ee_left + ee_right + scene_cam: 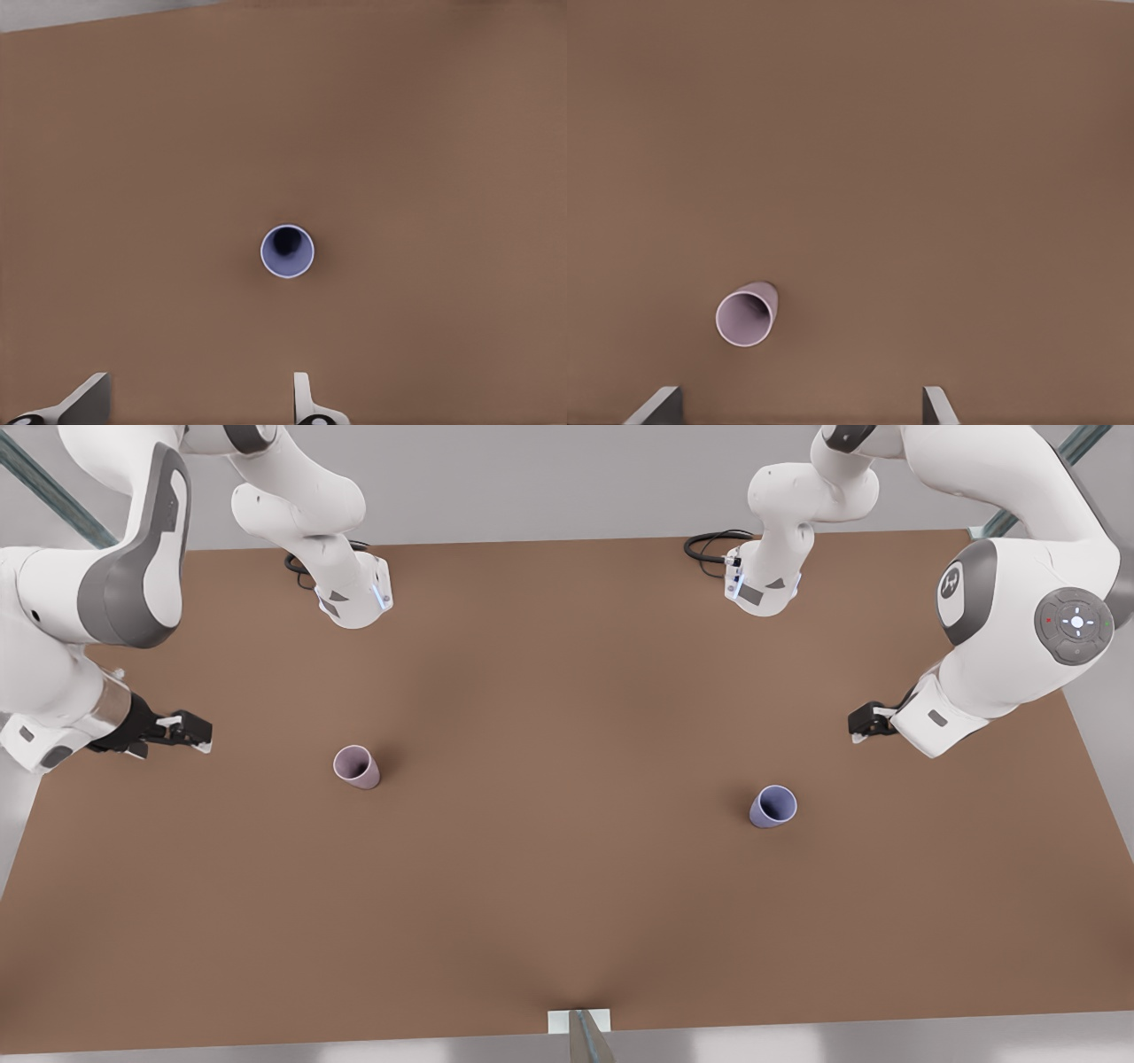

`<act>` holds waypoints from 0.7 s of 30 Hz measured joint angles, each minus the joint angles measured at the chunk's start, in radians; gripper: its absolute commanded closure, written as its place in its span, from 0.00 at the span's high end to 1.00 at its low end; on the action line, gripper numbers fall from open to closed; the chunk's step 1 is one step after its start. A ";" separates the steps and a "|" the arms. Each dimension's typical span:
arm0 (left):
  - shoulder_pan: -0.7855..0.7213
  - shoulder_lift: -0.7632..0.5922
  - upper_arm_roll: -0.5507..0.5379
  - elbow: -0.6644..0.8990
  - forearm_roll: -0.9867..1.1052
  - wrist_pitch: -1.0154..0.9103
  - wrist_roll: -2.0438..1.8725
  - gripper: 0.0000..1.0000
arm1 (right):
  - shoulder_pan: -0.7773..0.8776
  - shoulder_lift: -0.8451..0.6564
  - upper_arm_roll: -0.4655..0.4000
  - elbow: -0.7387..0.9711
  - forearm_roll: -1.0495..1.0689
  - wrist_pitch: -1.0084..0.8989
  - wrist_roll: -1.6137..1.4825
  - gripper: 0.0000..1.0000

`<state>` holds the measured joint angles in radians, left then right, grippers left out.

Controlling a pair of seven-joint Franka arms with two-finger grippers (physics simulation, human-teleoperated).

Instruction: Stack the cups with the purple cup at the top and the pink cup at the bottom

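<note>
our left gripper [858, 724] and right gripper [190, 732] both hang unclenched, well apart from the purple cup [772, 806] and pink cup [356, 766]; we risk tipping either upright cup with an off-centre approach

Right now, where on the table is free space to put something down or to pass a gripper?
Bare brown table lies between the pink cup and the purple cup, and along the whole near edge below them. Both cups stand upright and far apart. The left gripper waits open near the purple cup, the right gripper open near the pink cup. Nowhere is crowded.
</note>
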<state>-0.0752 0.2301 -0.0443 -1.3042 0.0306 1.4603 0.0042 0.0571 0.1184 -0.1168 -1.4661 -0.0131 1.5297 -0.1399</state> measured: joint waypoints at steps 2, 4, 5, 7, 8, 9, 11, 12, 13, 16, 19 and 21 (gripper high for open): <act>0.000 0.006 0.000 0.001 0.000 0.003 0.005 1.00 | 0.005 -0.017 0.001 -0.032 0.000 0.030 -0.005 1.00; 0.000 0.008 0.000 0.000 0.000 0.005 0.009 1.00 | 0.009 -0.021 0.002 -0.067 -0.001 0.049 -0.010 1.00; 0.000 0.008 0.000 -0.002 0.000 0.005 0.010 1.00 | 0.012 -0.025 0.002 -0.113 0.000 0.061 -0.012 1.00; -0.001 0.010 0.000 -0.006 0.000 0.007 0.013 1.00 | 0.017 -0.042 0.004 -0.223 0.004 0.098 -0.018 1.00; -0.001 0.010 0.000 -0.007 0.000 0.007 0.014 1.00 | 0.018 -0.045 0.005 -0.271 0.006 0.120 -0.020 1.00; -0.001 0.012 0.000 -0.007 -0.001 0.007 0.015 1.00 | 0.020 -0.046 0.006 -0.318 0.008 0.146 -0.025 1.00; 0.000 0.014 0.001 -0.008 -0.003 0.008 0.017 1.00 | 0.022 -0.034 0.005 -0.383 0.018 0.197 -0.035 1.00; 0.000 0.019 0.001 -0.008 -0.004 0.009 0.018 1.00 | 0.022 -0.035 0.005 -0.431 0.028 0.230 -0.042 1.00; 0.000 0.023 0.001 -0.008 -0.004 0.009 0.019 1.00 | 0.021 -0.036 0.005 -0.471 0.035 0.264 -0.050 1.00; 0.000 0.032 0.002 -0.008 -0.006 0.009 0.022 1.00 | 0.030 -0.039 0.005 -0.569 0.049 0.366 -0.073 1.00; -0.001 0.035 0.002 -0.009 -0.006 0.008 0.024 1.00 | 0.069 -0.021 0.007 -0.621 0.055 0.458 -0.093 1.00; 0.000 0.035 0.001 -0.009 -0.006 0.007 0.025 1.00 | 0.097 -0.006 0.008 -0.661 0.057 0.519 -0.107 1.00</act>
<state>-0.0754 0.2651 -0.0432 -1.3135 0.0242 1.4672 0.0291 0.1545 0.1128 -0.1088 -2.1272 0.0438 2.0491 -0.2465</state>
